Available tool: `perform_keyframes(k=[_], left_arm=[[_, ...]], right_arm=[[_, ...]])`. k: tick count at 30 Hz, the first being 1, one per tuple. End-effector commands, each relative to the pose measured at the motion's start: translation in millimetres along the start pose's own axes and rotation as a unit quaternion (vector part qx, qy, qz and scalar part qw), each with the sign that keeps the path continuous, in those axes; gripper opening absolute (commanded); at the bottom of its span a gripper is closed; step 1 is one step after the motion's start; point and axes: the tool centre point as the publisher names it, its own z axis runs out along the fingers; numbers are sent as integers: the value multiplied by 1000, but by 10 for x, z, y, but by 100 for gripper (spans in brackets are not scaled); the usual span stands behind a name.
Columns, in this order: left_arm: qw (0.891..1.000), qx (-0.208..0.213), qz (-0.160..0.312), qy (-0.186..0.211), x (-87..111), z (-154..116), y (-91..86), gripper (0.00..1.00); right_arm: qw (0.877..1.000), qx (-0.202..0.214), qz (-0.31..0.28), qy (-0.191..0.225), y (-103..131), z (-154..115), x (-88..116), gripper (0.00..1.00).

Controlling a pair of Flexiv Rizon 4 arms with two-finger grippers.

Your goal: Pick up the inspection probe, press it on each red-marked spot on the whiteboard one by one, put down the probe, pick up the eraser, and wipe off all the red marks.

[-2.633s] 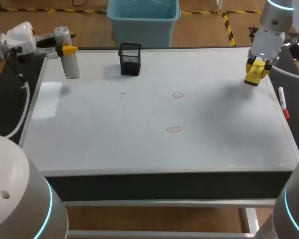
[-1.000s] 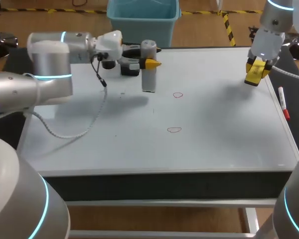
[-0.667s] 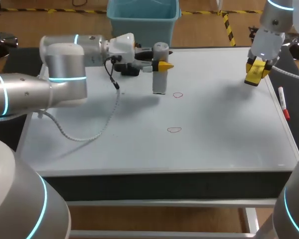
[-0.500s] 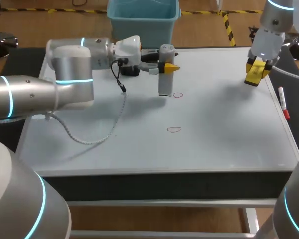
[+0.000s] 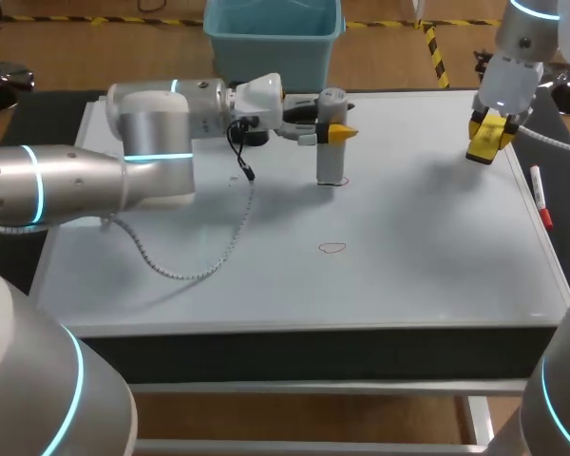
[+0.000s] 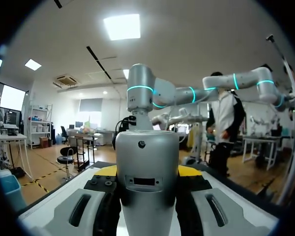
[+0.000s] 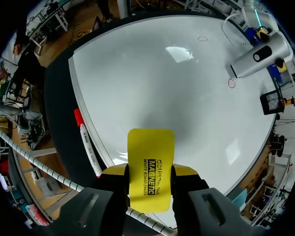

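Note:
The grey cylindrical probe (image 5: 332, 142) stands upright in my left gripper (image 5: 334, 130), which is shut on it; its lower end sits at the upper red mark (image 5: 345, 180), partly covering it. In the left wrist view the probe (image 6: 147, 182) fills the space between the yellow-tipped fingers (image 6: 189, 170). The lower red mark (image 5: 332, 249) lies on the whiteboard (image 5: 437, 256), nearer the front. My right gripper (image 5: 489, 136) hangs over the board's far right corner, shut on the yellow eraser (image 7: 151, 169). From there the probe (image 7: 258, 56) shows beside one red mark (image 7: 231, 83).
A red marker (image 5: 541, 199) lies along the board's right edge. A black mesh pen holder (image 7: 271, 103) stands at the back, mostly hidden behind my left arm in the head view. A white cable (image 5: 195, 261) hangs from the left arm over the board.
My left arm has carried the probe to the right across the back of the board, from beside the pen holder to the upper red mark. The right arm has kept still.

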Motion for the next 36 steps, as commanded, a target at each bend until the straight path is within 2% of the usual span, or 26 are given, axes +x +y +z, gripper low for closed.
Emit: perform_keyframes(k=[1,16,36], left_arm=[[1000,2,3,4,-60,59,52,0],[1000,-4,4,15,-116,126,162,0],[1000,-13,7,26,-88,173,262,0]], right_arm=[[1000,1,-1,2,-9,-9,3,0],[1000,1,-1,2,-9,-9,3,0],[1000,1,-1,2,-9,-9,3,0]])
